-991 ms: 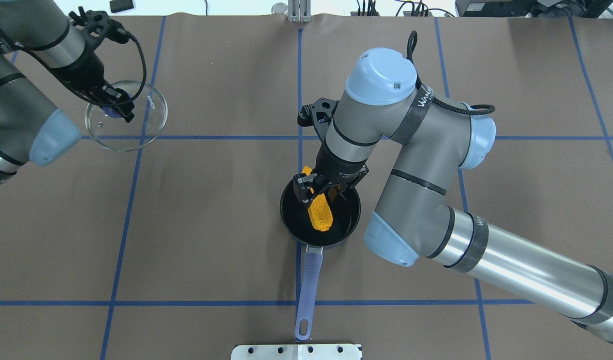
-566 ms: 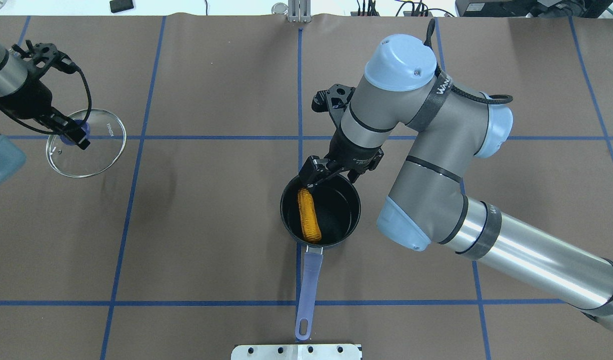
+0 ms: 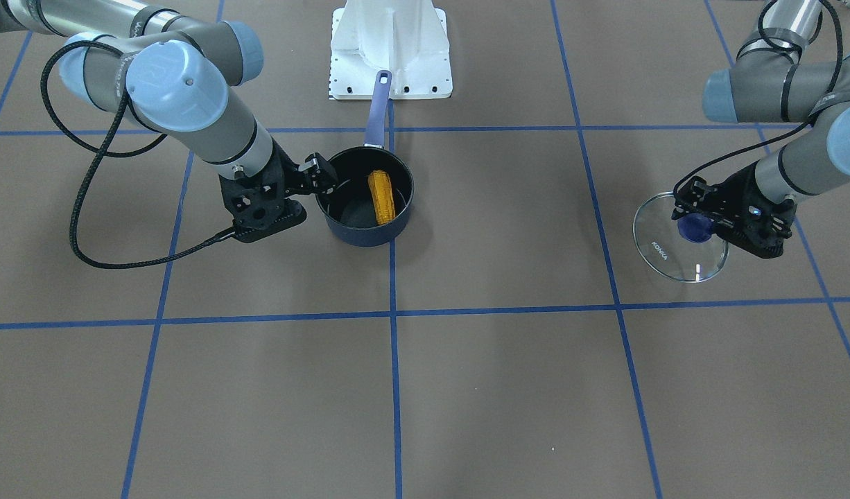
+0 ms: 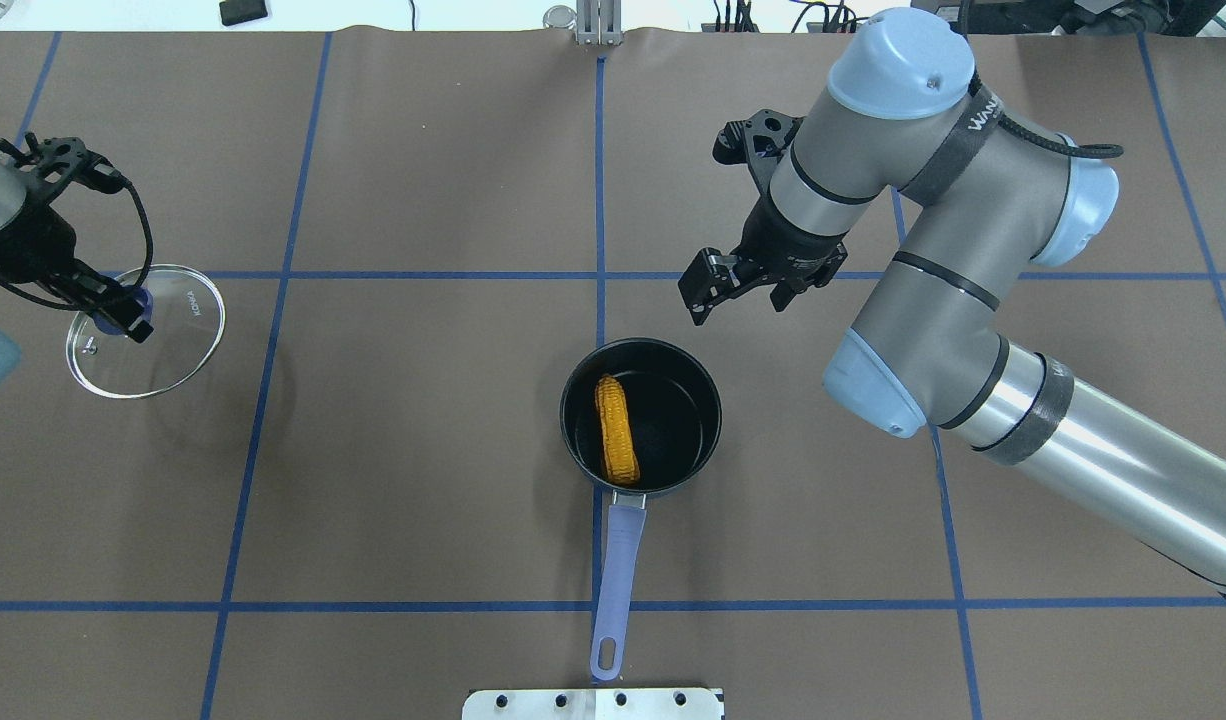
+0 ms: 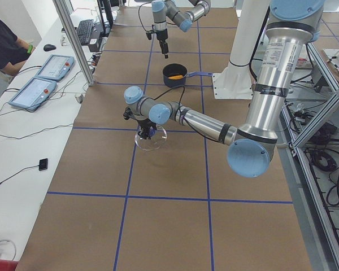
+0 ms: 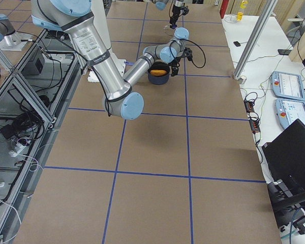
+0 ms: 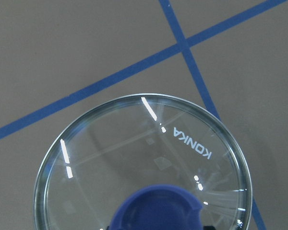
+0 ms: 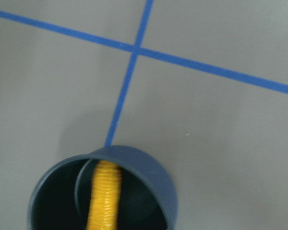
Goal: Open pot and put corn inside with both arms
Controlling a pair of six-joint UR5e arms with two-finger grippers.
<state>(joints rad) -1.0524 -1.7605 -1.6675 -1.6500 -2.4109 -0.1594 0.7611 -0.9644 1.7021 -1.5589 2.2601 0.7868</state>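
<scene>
The navy pot (image 4: 714, 417) stands uncovered at the table's middle, its purple-blue handle (image 4: 614, 575) pointing toward the robot base. The orange-yellow corn (image 4: 618, 428) lies inside it on the left side, also seen in the front view (image 3: 381, 196) and in the right wrist view (image 8: 103, 195). My right gripper (image 4: 701, 288) is open and empty, raised beyond and to the right of the pot. My left gripper (image 4: 123, 315) is shut on the blue knob (image 3: 694, 227) of the glass lid (image 4: 173, 350) and holds it far to the left.
The white robot base plate (image 4: 593, 703) lies just past the end of the handle. Blue tape lines (image 4: 423, 275) grid the brown table cover. The right arm's black cable (image 3: 85, 235) loops down beside the pot. An operator (image 5: 3, 45) sits at a white desk beside the table.
My right gripper let go of the corn, which now lies in the pot, then rose and drew back to the right. My left arm carried the lid further left.
</scene>
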